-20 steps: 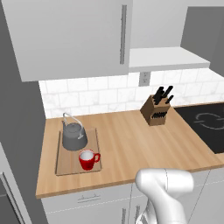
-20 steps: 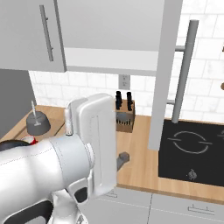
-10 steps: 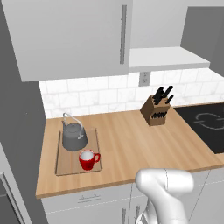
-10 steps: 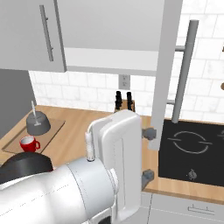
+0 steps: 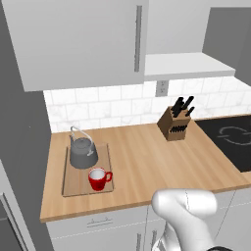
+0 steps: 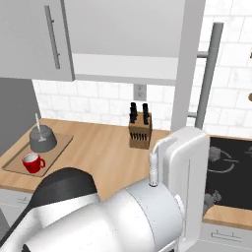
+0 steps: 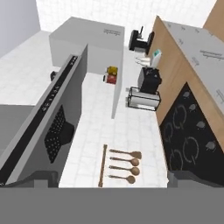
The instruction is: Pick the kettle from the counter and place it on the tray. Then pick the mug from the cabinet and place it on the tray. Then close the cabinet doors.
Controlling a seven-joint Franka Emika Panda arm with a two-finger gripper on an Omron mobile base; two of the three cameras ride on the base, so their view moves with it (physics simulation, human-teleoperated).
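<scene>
The dark grey kettle [image 5: 83,153] stands upright on the wooden tray [image 5: 78,184] at the left end of the counter [image 5: 142,157]. The red mug [image 5: 99,179] sits on the tray just in front of it. The kettle [image 6: 43,139], mug [image 6: 32,162] and tray [image 6: 59,147] also appear at the left in the right base view. The cabinet's left door [image 5: 83,39] is shut. Its right door [image 6: 189,64] stands open, edge-on, with its bar handle [image 6: 209,74] showing and the pale shelf [image 5: 188,66] exposed. My gripper [image 6: 213,177] is open and empty, over the stove below that door.
A knife block [image 5: 176,122] stands by the wall right of centre. The black stove [image 5: 230,142] lies at the counter's right end. Along the hand's line of sight are the stove [image 7: 188,135], a toaster [image 7: 142,98], hanging wooden spoons [image 7: 124,166] and the range hood [image 7: 48,127].
The arm has swung to the right, carrying the open hand from the counter's middle to over the stove edge near the open door. Kettle, mug and tray have not moved.
</scene>
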